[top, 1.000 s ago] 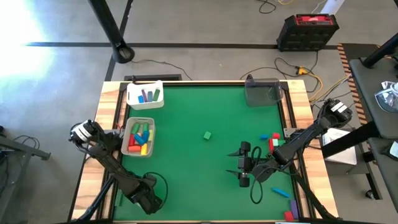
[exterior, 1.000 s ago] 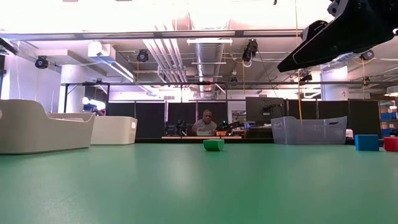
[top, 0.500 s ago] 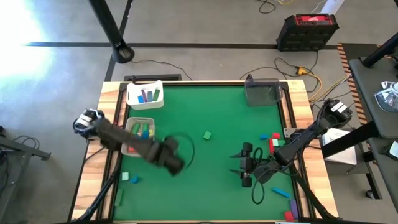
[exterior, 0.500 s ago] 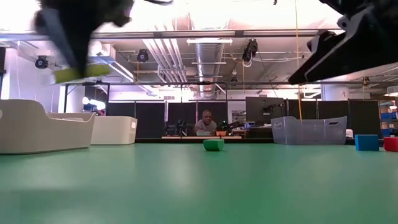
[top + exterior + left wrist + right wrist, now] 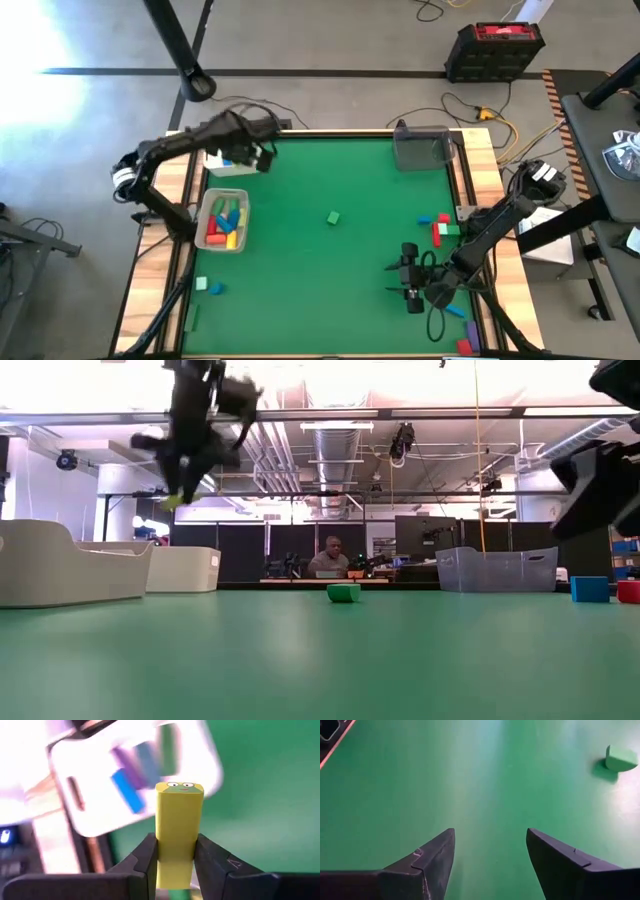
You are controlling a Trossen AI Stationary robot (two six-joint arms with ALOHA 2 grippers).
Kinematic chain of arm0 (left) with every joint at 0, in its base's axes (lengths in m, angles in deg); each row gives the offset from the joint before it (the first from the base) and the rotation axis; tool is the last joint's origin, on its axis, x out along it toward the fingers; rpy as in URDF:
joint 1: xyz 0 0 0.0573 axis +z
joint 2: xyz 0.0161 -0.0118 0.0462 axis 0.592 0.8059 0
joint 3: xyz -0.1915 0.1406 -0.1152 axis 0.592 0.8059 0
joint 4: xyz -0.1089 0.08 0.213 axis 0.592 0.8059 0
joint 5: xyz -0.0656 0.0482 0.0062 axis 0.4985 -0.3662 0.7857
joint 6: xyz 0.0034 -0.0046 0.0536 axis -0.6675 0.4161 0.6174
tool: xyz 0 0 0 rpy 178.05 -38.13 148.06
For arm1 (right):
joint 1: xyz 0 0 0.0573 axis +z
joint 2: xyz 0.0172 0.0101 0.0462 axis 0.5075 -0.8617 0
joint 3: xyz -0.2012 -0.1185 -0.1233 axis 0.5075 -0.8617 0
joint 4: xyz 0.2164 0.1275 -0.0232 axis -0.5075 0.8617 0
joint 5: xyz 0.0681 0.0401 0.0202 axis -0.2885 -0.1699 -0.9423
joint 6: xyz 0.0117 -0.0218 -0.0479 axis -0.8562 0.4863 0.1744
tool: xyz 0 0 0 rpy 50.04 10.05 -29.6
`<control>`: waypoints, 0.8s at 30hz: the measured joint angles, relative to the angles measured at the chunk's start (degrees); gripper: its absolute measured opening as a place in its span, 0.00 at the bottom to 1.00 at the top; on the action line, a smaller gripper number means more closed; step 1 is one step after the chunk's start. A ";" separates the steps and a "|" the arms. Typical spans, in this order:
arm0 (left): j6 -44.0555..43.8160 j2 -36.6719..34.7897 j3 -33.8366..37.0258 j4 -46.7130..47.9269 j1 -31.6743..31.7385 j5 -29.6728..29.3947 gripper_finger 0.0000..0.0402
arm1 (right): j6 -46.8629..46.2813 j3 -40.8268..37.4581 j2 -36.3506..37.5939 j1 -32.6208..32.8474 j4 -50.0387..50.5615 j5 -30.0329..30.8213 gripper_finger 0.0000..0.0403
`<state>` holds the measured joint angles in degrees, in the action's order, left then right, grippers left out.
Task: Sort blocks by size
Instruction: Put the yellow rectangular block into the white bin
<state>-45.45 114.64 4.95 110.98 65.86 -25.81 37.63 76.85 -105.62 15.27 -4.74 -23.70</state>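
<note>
From above, the left gripper (image 5: pixel 262 152) hangs over the far left corner of the green table (image 5: pixel 300 270), right by the small white tray (image 5: pixel 217 160) that sits there. Nearer along the left side lies a second tray (image 5: pixel 207 208) filled with red, yellow, green and blue blocks (image 5: pixel 224 222). A lone green block (image 5: pixel 333 216) sits near the middle of the table. On the right side a few red, blue and green blocks (image 5: pixel 440 226) are scattered, and a blue bar (image 5: pixel 451 309) lies near the right front corner. The right gripper (image 5: pixel 410 283) hovers low over the right front part of the table, with its fingers spread. A clear bin (image 5: pixel 420 148) stands at the far right corner.

From table height, the left gripper (image 5: pixel 180 490) is high up on the left above the two pale trays (image 5: pixel 70 565), with a bit of yellow at its tip. The green block (image 5: pixel 343 592) rests mid-table, a person sits at a desk far behind it, and a blue block (image 5: pixel 589 589) stands on the right.

Through the left wrist camera, the two fingers (image 5: pixel 142 857) are clamped on a yellow block (image 5: pixel 178 822) standing upright between them; beyond it is the white tray (image 5: pixel 95 815) holding blue, purple and green bars.

Through the right wrist camera, the fingers (image 5: pixel 432 857) stand apart with nothing between them, above bare green table, the green block (image 5: pixel 621 758) well off.
</note>
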 joint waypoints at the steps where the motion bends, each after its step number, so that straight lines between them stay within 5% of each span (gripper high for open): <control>1: 1.13 0.00 1.30 -1.04 3.21 0.26 0.20 | -0.55 0.00 0.00 0.34 0.29 0.02 0.59; 10: 8.95 2.87 8.48 -19.08 21.90 10.12 0.20 | -7.12 0.13 0.04 1.11 7.12 -0.04 0.64; 24: 11.28 15.71 7.27 -21.02 28.52 14.45 0.21 | -7.53 0.17 1.49 -0.03 9.68 1.16 0.70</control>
<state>-34.16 130.35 12.22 89.95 94.38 -11.36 30.09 77.02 -104.13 15.24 4.94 -22.54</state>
